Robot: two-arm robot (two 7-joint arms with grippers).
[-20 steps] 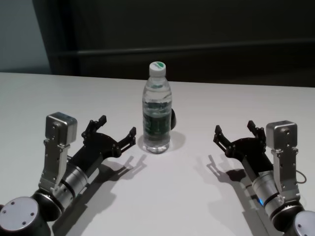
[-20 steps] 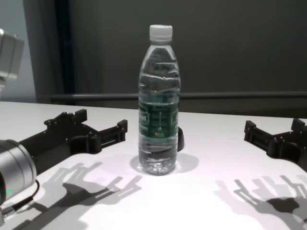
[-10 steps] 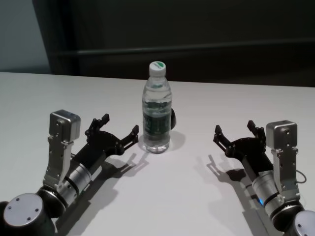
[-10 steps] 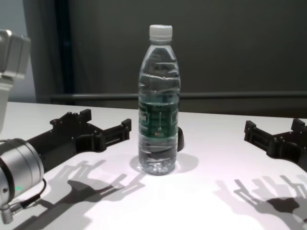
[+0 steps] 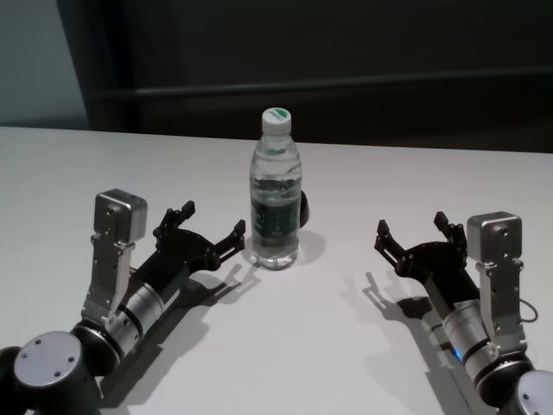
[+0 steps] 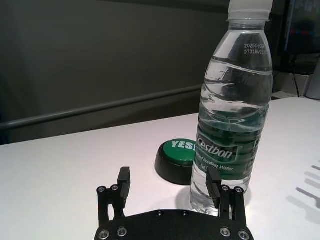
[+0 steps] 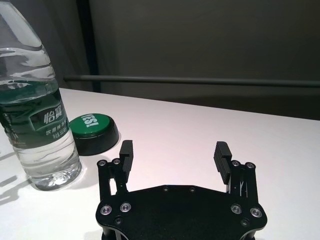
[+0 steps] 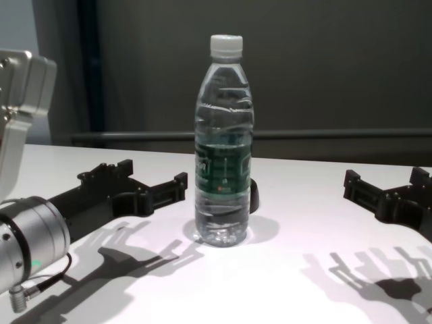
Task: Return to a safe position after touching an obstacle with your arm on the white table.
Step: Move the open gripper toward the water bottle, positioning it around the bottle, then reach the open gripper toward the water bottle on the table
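The obstacle, a tall clear water bottle with a white cap and dark green label, stands upright in the middle of the white table. It also shows in the chest view and in both wrist views. My left gripper is open and empty, low over the table just left of the bottle. Its inner fingertip is right at the bottle's lower part; I cannot tell if they touch. My right gripper is open and empty, resting well to the bottle's right.
A low black puck with a green top sits just behind the bottle, also visible in the right wrist view. A dark wall with a horizontal rail runs behind the table's far edge.
My left gripper has moved forward and to the right, closing the gap to the bottle. The bottle has stayed upright in place. The right arm has not moved.
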